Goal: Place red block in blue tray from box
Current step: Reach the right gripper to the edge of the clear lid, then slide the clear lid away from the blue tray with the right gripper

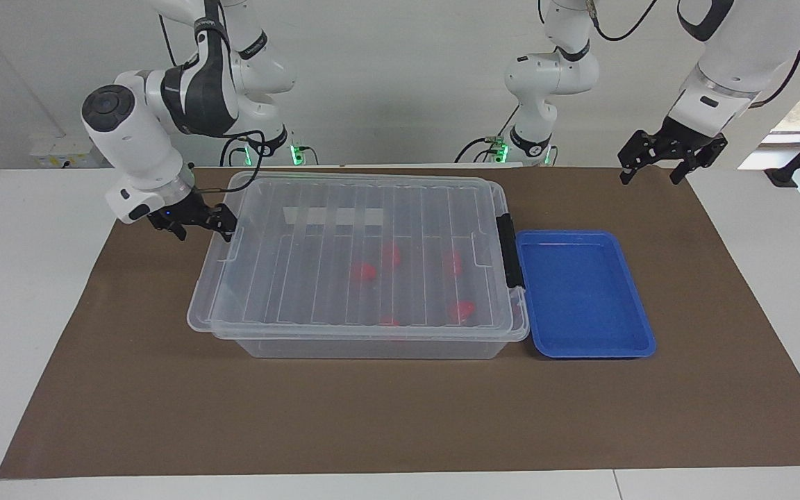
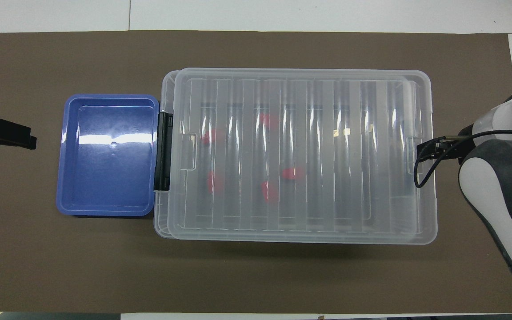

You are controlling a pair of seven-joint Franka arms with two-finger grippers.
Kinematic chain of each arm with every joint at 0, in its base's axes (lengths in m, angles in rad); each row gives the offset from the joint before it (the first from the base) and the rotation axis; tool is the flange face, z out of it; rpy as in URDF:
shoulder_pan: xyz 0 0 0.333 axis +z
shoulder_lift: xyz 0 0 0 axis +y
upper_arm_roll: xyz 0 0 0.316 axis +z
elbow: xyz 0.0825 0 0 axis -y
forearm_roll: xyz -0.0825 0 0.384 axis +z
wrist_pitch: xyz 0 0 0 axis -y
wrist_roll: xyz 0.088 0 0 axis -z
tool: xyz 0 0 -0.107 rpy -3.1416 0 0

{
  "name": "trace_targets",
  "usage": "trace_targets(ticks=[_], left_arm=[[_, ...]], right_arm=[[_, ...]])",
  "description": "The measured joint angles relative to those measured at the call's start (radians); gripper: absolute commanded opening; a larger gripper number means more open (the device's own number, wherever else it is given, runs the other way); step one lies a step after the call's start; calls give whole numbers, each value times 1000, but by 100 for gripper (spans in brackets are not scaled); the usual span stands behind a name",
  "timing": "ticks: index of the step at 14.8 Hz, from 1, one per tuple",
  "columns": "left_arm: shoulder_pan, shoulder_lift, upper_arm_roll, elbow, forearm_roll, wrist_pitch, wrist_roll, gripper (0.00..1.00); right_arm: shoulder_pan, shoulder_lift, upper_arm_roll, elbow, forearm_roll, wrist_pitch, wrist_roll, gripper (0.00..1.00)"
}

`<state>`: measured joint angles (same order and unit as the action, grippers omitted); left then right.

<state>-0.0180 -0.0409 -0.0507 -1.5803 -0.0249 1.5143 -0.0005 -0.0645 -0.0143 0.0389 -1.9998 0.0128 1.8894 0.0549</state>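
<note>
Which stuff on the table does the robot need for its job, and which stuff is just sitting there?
Needed:
box, with its lid on
red blocks inside the box
blue tray beside the box
right gripper at the lid's edge
left gripper, waiting over the mat beyond the tray

Just there:
brown mat

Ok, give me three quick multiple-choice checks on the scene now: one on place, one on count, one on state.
1. Where is the tray?
A. on the lid
B. beside the box, at its latch end
C. inside the box

2. How many red blocks show through the lid?
A. two
B. five
C. nine

3. The box is:
A. lidded
B. lidless
C. tipped over

Key: 1 B, tray sits against the black latch. 2 B, five red blocks show. 3 A, the ribbed lid covers it; right gripper is at its rim, left gripper waits.
</note>
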Motion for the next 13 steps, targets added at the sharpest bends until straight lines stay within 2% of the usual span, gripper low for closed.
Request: trace_targets(ticks=[4, 9, 13], left_arm=[[0, 0, 0, 0, 0, 0, 0, 100], [0, 0, 0, 0, 0, 0, 0, 100], [0, 0, 0, 0, 0, 0, 0, 100]], right_arm=[[-22, -6, 1, -19, -1, 19, -5, 100], [-111, -9, -1, -22, -7, 19, -87, 100], [-127, -11, -2, -22, -39, 19, -112, 100]])
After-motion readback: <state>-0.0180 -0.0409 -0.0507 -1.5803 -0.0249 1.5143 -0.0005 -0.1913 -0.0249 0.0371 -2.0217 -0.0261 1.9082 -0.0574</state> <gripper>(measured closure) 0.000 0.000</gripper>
